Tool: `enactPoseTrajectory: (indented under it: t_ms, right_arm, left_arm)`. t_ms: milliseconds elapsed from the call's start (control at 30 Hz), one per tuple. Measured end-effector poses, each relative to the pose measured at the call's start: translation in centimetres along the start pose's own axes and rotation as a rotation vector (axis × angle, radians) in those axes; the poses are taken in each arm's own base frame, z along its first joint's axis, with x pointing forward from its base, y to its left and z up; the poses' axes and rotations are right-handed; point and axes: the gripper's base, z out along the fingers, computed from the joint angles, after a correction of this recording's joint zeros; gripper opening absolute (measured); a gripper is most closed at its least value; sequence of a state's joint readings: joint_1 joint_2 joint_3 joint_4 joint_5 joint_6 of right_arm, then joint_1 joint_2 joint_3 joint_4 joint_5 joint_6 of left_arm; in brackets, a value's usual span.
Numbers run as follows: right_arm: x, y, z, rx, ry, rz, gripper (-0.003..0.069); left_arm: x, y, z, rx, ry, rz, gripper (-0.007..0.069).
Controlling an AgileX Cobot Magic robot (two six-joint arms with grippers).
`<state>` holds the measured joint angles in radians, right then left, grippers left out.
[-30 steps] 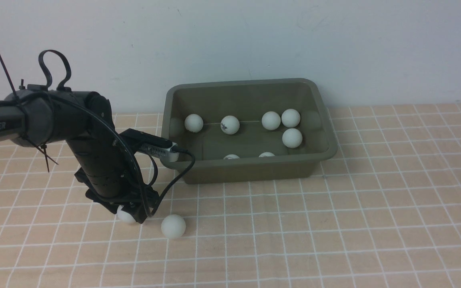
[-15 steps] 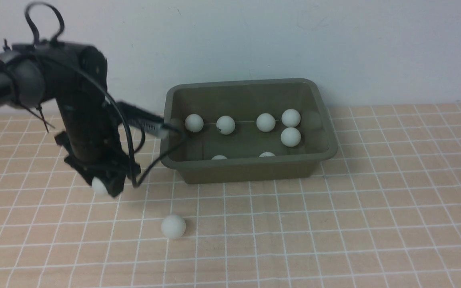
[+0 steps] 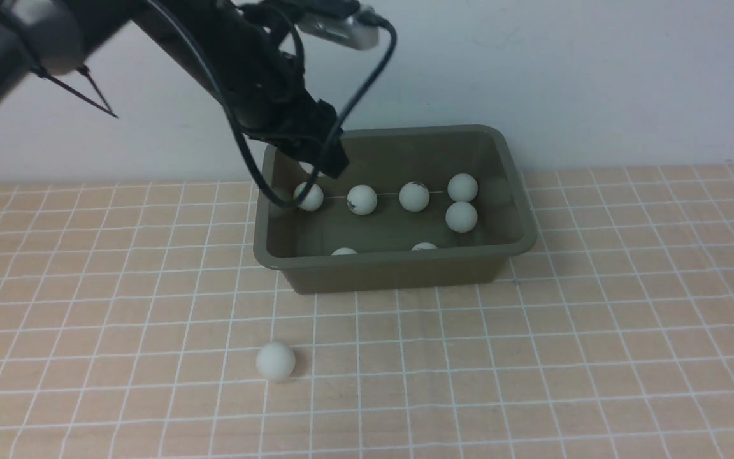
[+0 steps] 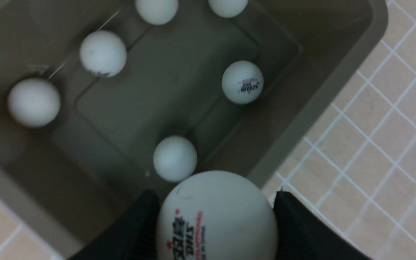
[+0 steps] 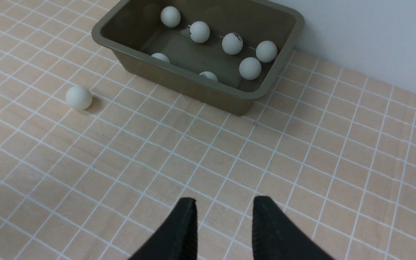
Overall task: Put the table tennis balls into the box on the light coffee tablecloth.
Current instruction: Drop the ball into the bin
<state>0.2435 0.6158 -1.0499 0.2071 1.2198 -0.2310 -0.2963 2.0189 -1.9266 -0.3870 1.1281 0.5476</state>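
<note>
Table tennis balls point(image 3: 414, 196) are what this is about, and most of them sit inside the olive-green plastic bin point(image 3: 399, 275), which I take as my landmark; seven white ones rest on its floor, apart from the one in the grip. Toward the bin's right end two of them lie close together, one nearer the back wall and one a little in front of it; another is just to their left, one more is around the middle, and one is toward the left end; the remaining two sit by the bin's front wall, partly hidden by its rim.

The left gripper point(image 4: 217, 224) hangs over the bin's back left part, its jaws parted only as far as a ball's width, with a white ball printed in red and black point(image 4: 217, 220) pinched between the two fingertips; the right gripper point(image 5: 224, 206) has its jaws standing apart with bare space between them, above the tablecloth.

One loose white ball point(image 3: 276, 361) lies on the peach-beige tablecloth with its white grid point(image 3: 532, 382), in front of the bin and toward its left end, well apart from the front wall; the bin itself stands upright on that same cloth, near the pale wall point(image 3: 596, 76) behind it.
</note>
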Motion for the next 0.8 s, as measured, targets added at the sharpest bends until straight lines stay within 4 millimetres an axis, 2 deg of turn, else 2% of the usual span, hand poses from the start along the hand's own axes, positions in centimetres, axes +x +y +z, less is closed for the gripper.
enactPoseTrajectory:
  t_ms: [133,300,367,467,600,700,800]
  right_arm:
    - [0.1,0.0,0.0,-0.002,0.008,0.0,0.0211]
    - [0.1,0.0,0.0,-0.003,0.012,0.0,0.0211]
    - [0.1,0.0,0.0,-0.003,0.013,0.0,0.0211]
    - [0.1,0.0,0.0,-0.005,0.015,0.0,0.0211]
    - [0.1,0.0,0.0,-0.005,0.016,0.0,0.0211]
    - [0.1,0.0,0.0,-0.005,0.016,0.0,0.0211]
    - [0.2,0.0,0.0,-0.005,0.017,0.0,0.0211]
  left_arm:
    - [0.0,1.0,3.4,-0.076,0.01,0.037,0.0318]
    - [0.2,2.0,5.9,-0.107,0.005,0.037,0.0332]
    - [0.5,2.2,6.5,-0.103,0.017,0.033,0.0363]
    - [0.9,2.5,7.8,-0.095,0.038,0.013,0.0469]
    - [0.8,2.4,7.5,-0.094,0.048,0.005,0.0522]
    - [0.5,2.2,6.0,-0.102,0.086,0.005,0.0521]
    - [0.4,1.8,3.4,-0.126,0.159,-0.015,0.0508]
